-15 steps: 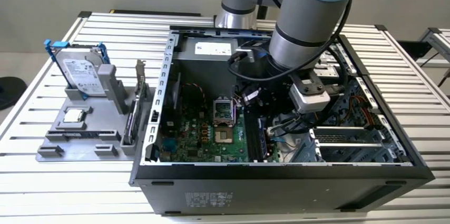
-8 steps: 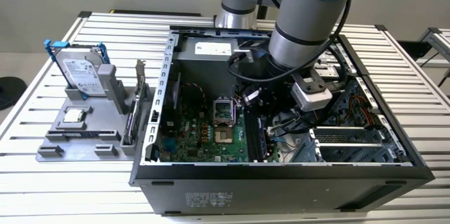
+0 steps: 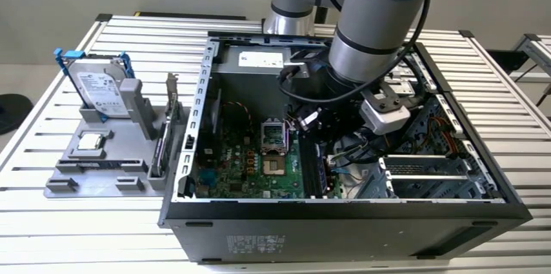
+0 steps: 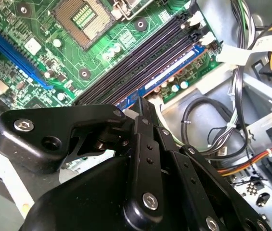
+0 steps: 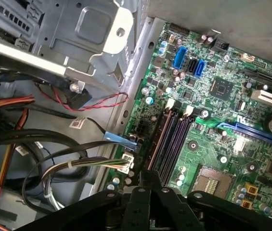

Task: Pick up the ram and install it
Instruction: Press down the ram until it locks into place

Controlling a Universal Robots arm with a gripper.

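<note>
Inside the open computer case (image 3: 185, 158), the arm reaches down over the motherboard (image 3: 232, 158), on the exterior view's right of the empty CPU socket (image 3: 272, 142). The ram (image 4: 174, 79) shows in the second wrist view as a blue strip with pale markings, standing in the outermost of the memory slots (image 5: 174, 139), next to the board's edge. The gripper (image 4: 143, 103) sits at one end of that strip; whether it is clamped on it, I cannot tell. Bundled cables (image 4: 213, 125) crowd the case floor just beside the slots. Well apart, on the exterior view's left, a grey tray (image 3: 95, 177) on the slatted table (image 3: 51, 222) holds an upright hard drive (image 3: 97, 90), a small silver chip (image 3: 92, 143) and an expansion card (image 3: 172, 103).
</note>
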